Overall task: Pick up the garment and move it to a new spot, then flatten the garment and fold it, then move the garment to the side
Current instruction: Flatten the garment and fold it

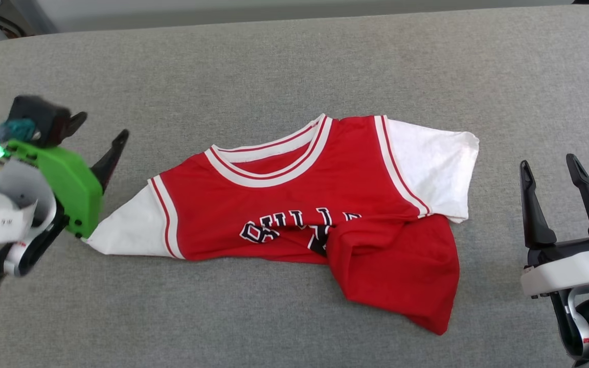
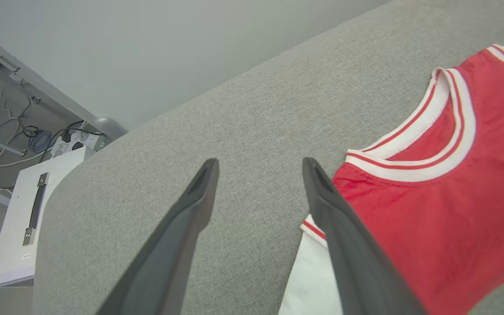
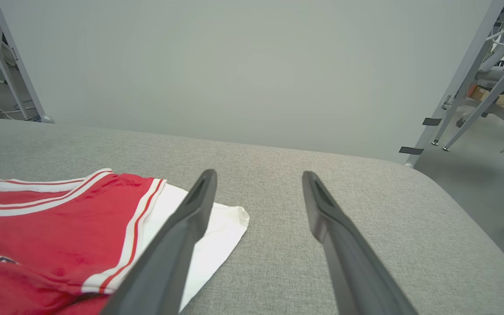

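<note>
The garment lies face up in the middle of the grey table, collar toward the far edge, both white sleeves spread. Its lower right part is folded up over the black letters. My left gripper hangs open just left of the left sleeve, holding nothing. From the left wrist, the garment shows to the right of the spread fingers. My right gripper stands open to the right of the right sleeve, apart from it. The right wrist view has the garment at lower left, behind the left finger.
The grey padded table fills the head view with bare cloth on every side of the garment. Off its far left corner stand a white box and cables. Metal frame legs and chair bases stand on the floor beyond the right edge.
</note>
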Controlling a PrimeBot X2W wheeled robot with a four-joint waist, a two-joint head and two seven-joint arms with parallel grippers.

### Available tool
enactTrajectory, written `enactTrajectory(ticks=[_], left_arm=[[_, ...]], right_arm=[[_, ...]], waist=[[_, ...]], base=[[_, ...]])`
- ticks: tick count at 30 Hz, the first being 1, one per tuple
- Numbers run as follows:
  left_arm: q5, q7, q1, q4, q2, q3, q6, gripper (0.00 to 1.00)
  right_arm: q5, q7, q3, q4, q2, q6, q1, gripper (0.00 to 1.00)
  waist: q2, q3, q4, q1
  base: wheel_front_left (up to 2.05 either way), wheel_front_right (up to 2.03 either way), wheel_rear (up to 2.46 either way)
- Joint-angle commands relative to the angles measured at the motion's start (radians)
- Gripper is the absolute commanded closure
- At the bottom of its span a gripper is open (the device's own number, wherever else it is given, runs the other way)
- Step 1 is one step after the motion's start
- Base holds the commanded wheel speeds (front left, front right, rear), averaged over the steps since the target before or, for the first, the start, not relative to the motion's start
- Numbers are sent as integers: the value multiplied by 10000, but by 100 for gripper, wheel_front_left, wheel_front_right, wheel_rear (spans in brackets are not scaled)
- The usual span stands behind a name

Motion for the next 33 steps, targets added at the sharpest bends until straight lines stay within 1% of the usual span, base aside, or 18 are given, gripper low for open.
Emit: enactTrajectory(ticks=[1, 5, 11, 15, 21, 26, 27, 28, 31, 33], left_arm=[[-115, 466, -303, -75, -149, -57, -267, 0], [-668, 2194, -828, 163, -556, -386, -1069, 0], [-1098, 3871, -1116, 1364, -1212, -763, -2033, 0], [-737, 4563, -1124, 2318, -1571, -972, -2383, 0], [-292, 5052, -663, 3767, -2167, -1118, -2739, 0], [-31, 5109, -302, 4268, -2469, -1164, -2912, 0], [-3, 5094, -260, 4305, -2494, -1169, -2924, 86], [103, 4988, -248, 4294, -2499, -1173, -2934, 100], [412, 4471, -334, 4010, -2438, -1181, -2943, 100], [597, 3926, -462, 3783, -2352, -1168, -2945, 100]], right_arm=[[-36, -23, 37, -50, 2, -7, -10, 0], [-16, -44, 113, -53, -59, -7, -98, 0], [12, -91, 238, 53, -36, -7, -286, 0], [33, -153, 291, 128, -18, -7, -442, 0], [35, -236, 392, 264, 7, -7, -652, 0], [10, -271, 362, 368, -36, -7, -711, 0], [-3, -272, 354, 380, -43, -7, -709, 0], [-23, -270, 352, 391, -57, -7, -699, 0], [-55, -243, 332, 382, -78, -7, -638, 0], [-66, -219, 301, 364, -92, -7, -584, 0]], waist=[[0, 59, -57, 0], [0, 185, -204, 0], [0, 474, -472, 0], [0, 704, -623, 0], [0, 933, -784, 0], [0, 907, -767, 0], [0, 877, -753, 0], [0, 818, -726, 0], [0, 657, -623, 0], [0, 539, -541, 0]], base=[[0, 0, 0], [0, 0, 0], [0, 0, 0], [0, 0, 0], [0, 0, 0], [0, 0, 0], [0, 0, 0], [0, 0, 0], [0, 0, 0], [0, 0, 0]])
